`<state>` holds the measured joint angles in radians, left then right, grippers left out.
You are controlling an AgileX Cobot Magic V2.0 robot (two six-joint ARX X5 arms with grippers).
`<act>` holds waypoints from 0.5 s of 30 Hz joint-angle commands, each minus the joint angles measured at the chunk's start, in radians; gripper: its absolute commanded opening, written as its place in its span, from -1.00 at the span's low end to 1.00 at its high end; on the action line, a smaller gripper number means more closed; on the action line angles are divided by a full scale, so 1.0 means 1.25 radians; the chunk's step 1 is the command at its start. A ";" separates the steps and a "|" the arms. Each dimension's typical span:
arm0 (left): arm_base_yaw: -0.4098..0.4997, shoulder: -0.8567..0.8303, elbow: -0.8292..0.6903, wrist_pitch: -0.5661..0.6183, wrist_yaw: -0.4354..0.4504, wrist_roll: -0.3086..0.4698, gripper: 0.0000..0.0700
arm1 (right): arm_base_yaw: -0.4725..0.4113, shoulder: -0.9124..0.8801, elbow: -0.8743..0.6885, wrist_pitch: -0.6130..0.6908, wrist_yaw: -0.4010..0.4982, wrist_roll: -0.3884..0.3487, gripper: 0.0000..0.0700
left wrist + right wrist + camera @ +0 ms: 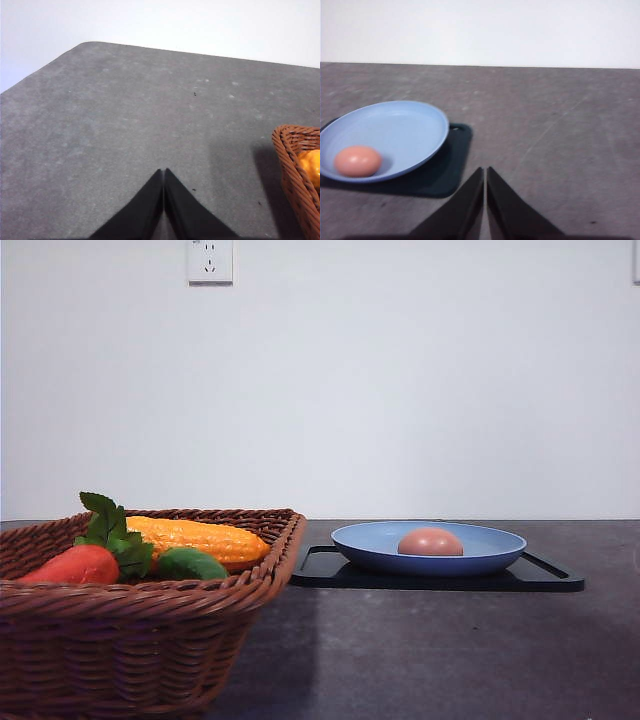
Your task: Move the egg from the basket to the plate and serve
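The pinkish-brown egg [430,542] lies in the blue plate [370,538], which rests on a flat black tray [545,575] right of centre on the table. The wicker basket [130,640] stands at the near left, holding other produce. In the right wrist view the egg [357,161] sits in the plate [405,130], off to one side of my right gripper [485,171], which is shut on nothing over bare table. My left gripper [163,172] is shut and empty over bare table, with the basket's corner [295,175] beside it.
The basket holds a red-orange vegetable [75,565], a yellow corn cob [200,538], a green vegetable [190,564] and leaves. The dark grey table [430,660] runs back to a white wall with a socket [210,260].
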<state>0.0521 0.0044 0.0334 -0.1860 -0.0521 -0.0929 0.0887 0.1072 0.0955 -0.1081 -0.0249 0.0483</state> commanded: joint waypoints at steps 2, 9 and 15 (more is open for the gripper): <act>0.002 -0.001 -0.018 -0.012 0.001 -0.002 -1.00 | -0.014 -0.030 -0.026 0.008 -0.028 -0.006 -1.00; 0.002 -0.001 -0.018 -0.012 0.001 -0.002 -1.00 | -0.028 -0.071 -0.057 -0.009 -0.074 0.000 -1.00; 0.002 -0.001 -0.018 -0.012 0.001 -0.002 -1.00 | -0.028 -0.073 -0.060 -0.072 -0.110 0.015 -1.00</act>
<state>0.0521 0.0044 0.0334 -0.1860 -0.0521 -0.0929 0.0559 0.0176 0.0273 -0.1932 -0.1579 0.0564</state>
